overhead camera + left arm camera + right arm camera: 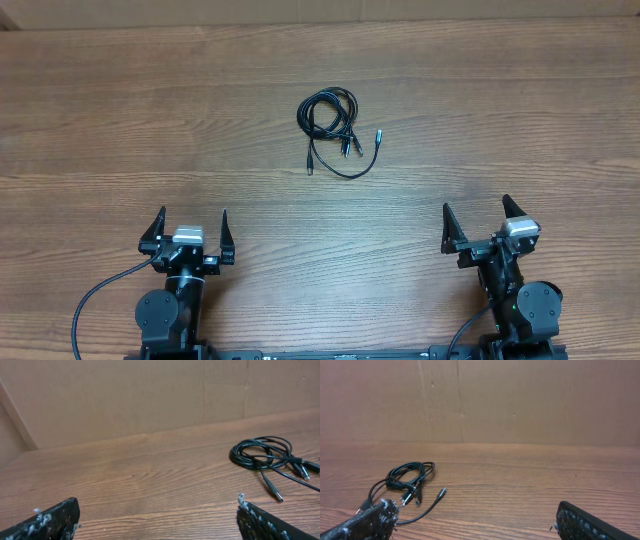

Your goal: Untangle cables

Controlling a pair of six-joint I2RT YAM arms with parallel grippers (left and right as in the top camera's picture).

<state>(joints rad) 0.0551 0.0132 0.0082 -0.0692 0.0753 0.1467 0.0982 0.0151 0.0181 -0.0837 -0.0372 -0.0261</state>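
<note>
The cables (332, 120) lie as one small bundle of thin black cords on the wooden table, past the middle toward the far side, with several plug ends trailing out toward me. In the left wrist view the cables (265, 455) lie at the far right; in the right wrist view the cables (409, 480) lie at the left. My left gripper (191, 228) rests near the front edge at the left, open and holding nothing. My right gripper (478, 219) rests near the front edge at the right, also open and holding nothing. Both are well short of the bundle.
A brown cardboard wall (150, 395) stands along the table's far edge. Thick black arm cables (100, 295) loop by the left arm's base at the front.
</note>
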